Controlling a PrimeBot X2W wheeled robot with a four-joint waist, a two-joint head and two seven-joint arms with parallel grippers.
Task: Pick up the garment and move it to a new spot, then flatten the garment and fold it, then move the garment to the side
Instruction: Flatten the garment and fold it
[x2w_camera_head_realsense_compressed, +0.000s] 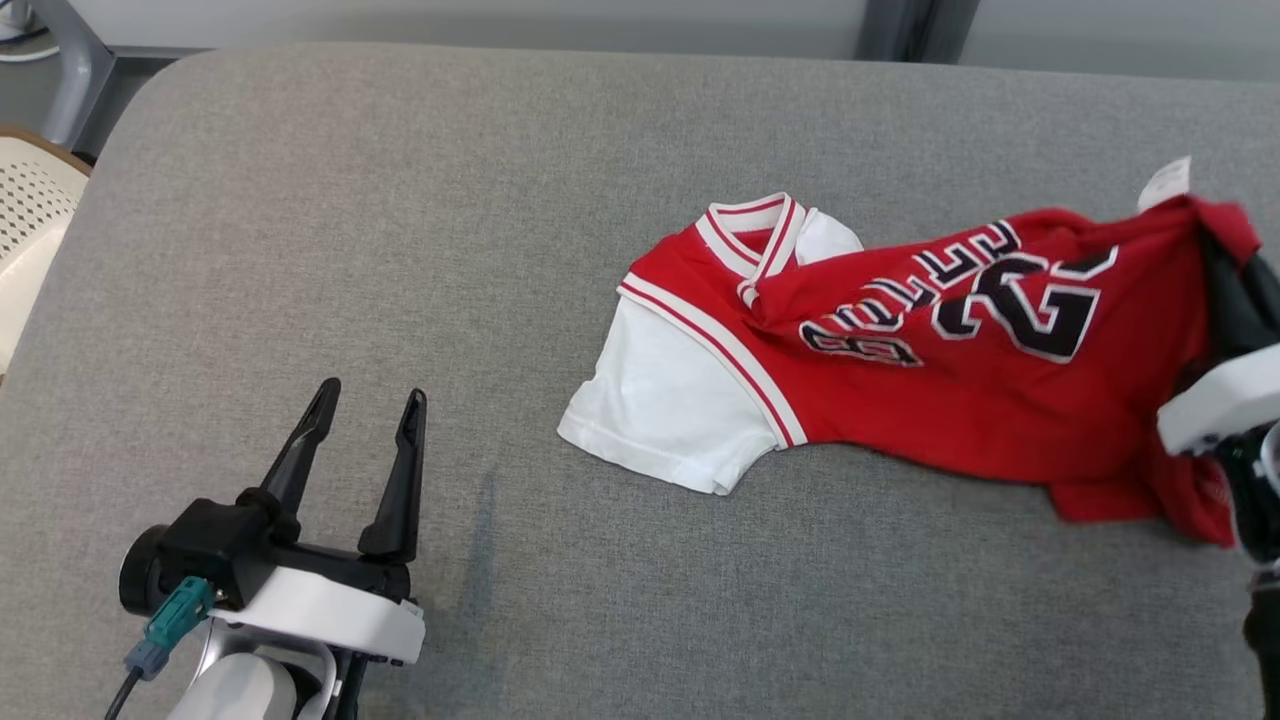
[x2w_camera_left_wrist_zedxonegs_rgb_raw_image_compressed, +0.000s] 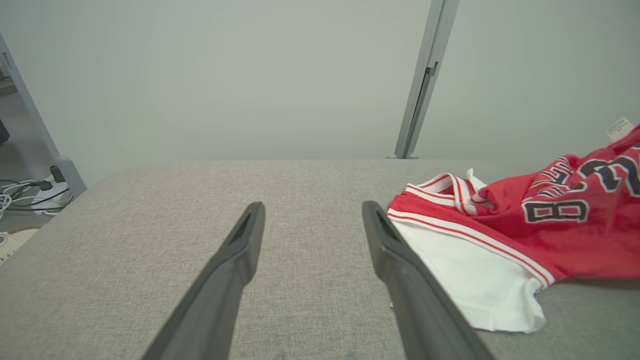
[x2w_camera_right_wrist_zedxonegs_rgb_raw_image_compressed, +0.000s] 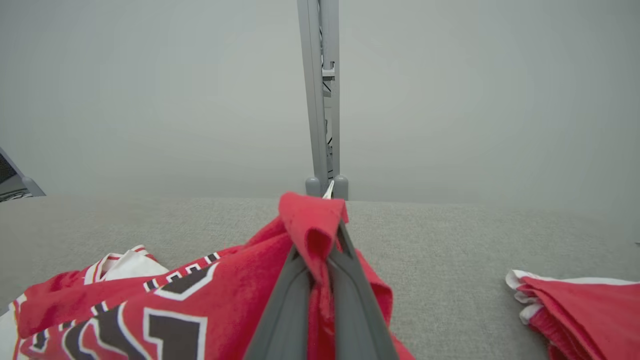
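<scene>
We find the right gripper clamped on the shirt, which lies on the right side of the pad; the left gripper gapes empty. So thin a pinch may slip on lifting.

The head camera looks forward and steeply down from above the near edge of the grey desk, taking in most of its top, with the red garment toward the view's right. The left wrist camera sits low over the desk, looking almost level along its parted jaws to the far wall. It shares the garment's collar and white sleeve with the head view. The right wrist camera faces likewise, very close on a red fold pinched between its jaws.
</scene>
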